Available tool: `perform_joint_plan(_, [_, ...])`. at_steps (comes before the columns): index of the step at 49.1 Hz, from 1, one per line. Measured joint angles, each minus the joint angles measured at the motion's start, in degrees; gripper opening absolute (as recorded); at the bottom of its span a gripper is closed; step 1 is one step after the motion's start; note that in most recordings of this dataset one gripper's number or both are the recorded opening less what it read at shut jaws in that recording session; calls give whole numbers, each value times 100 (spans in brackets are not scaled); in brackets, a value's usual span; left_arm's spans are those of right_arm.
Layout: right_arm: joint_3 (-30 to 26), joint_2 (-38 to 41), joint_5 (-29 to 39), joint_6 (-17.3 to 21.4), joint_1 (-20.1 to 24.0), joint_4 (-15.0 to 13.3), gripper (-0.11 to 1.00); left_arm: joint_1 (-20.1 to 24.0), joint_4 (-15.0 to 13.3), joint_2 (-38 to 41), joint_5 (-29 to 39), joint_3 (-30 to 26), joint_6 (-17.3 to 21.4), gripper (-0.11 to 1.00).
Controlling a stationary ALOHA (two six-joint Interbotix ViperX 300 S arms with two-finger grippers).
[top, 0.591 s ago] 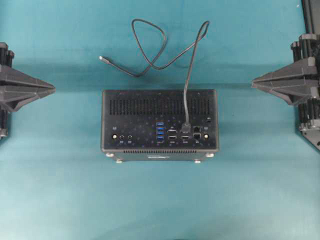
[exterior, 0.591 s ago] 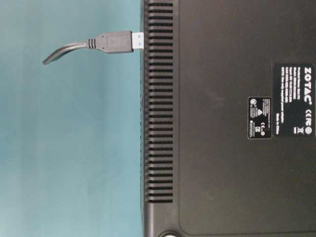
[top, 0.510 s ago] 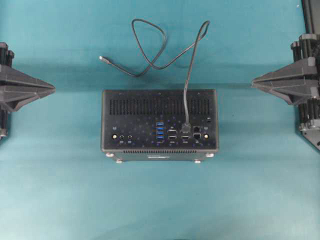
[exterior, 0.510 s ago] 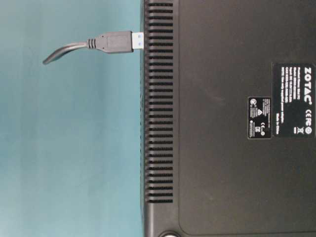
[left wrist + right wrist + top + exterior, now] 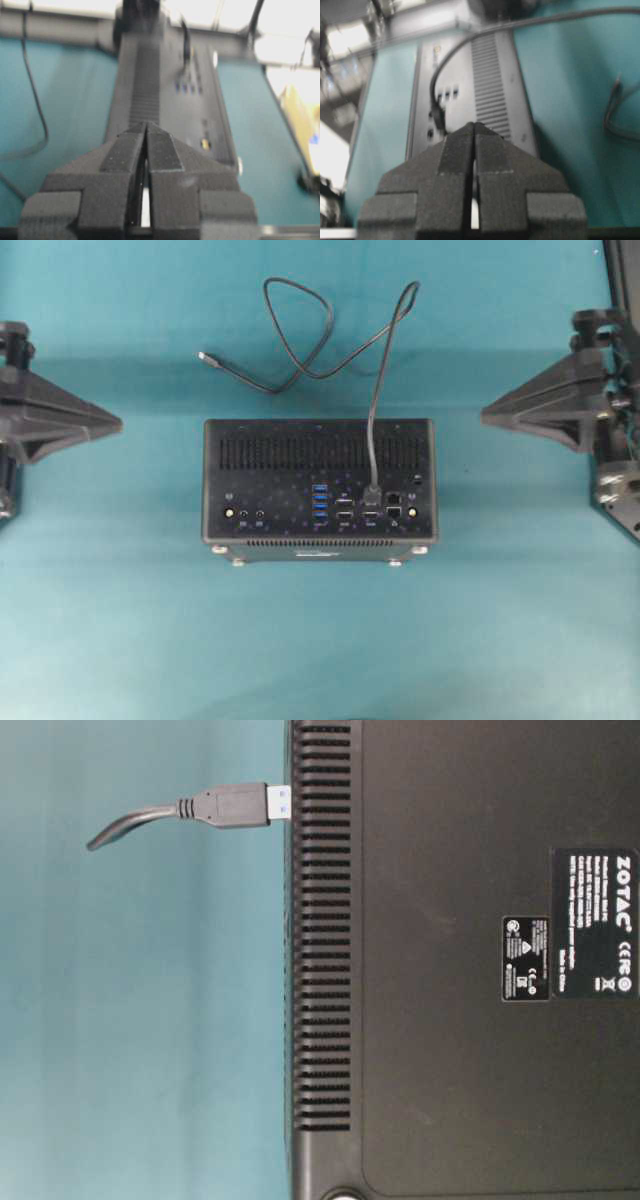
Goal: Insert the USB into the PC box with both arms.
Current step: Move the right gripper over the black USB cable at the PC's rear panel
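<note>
The black PC box [image 5: 320, 480] lies in the middle of the teal table, port face up. The USB cable [image 5: 300, 335] loops behind it; its chunky plug [image 5: 372, 490] stands in a port to the right of the four blue ports, and its small silver-tipped end [image 5: 204, 357] lies free at the back left. At table level the plug [image 5: 235, 805] meets the box's edge [image 5: 320, 960]. My left gripper [image 5: 118, 423] is shut and empty left of the box. My right gripper [image 5: 484, 415] is shut and empty to the right. Both are apart from the box.
The left wrist view shows the box [image 5: 165, 85] ahead of the shut gripper [image 5: 146, 125] and cable on the cloth [image 5: 35, 100]. The right wrist view shows the box [image 5: 470, 85], plug [image 5: 438, 116] and shut gripper [image 5: 474, 125].
Both grippers have moved a little inward toward the box; the right one has also shifted slightly. The cable and box have not moved.
</note>
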Motion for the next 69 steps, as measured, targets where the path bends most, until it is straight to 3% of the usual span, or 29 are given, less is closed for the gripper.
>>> perform_joint_plan(6, [-853,554,1503,26,26,0,-1,-35,0,97,589,-237,-35,0])
perform_joint_plan(12, [-1547,1037,2505,26,44,0,-1,-35,0,97,984,-378,-35,0])
perform_joint_plan(25, [-2619,1872,3357,26,167,-141,-1,-26,9,141,1573,-606,-290,0])
perform_joint_plan(38, [-3059,2417,3885,26,202,-158,6,0,9,141,1837,-633,-299,0])
perform_joint_plan(46, [-3155,2514,3894,35,229,-158,27,0,9,149,1846,-642,-299,0])
perform_joint_plan(57, [-3278,2672,3902,35,299,-158,84,-9,9,167,1854,-642,-308,0])
perform_joint_plan(60, [-3296,2751,3902,26,334,-158,88,0,9,176,1854,-642,-316,0])
perform_joint_plan(69, [-3287,2927,3876,26,422,-255,84,-9,0,167,1863,-562,-343,0])
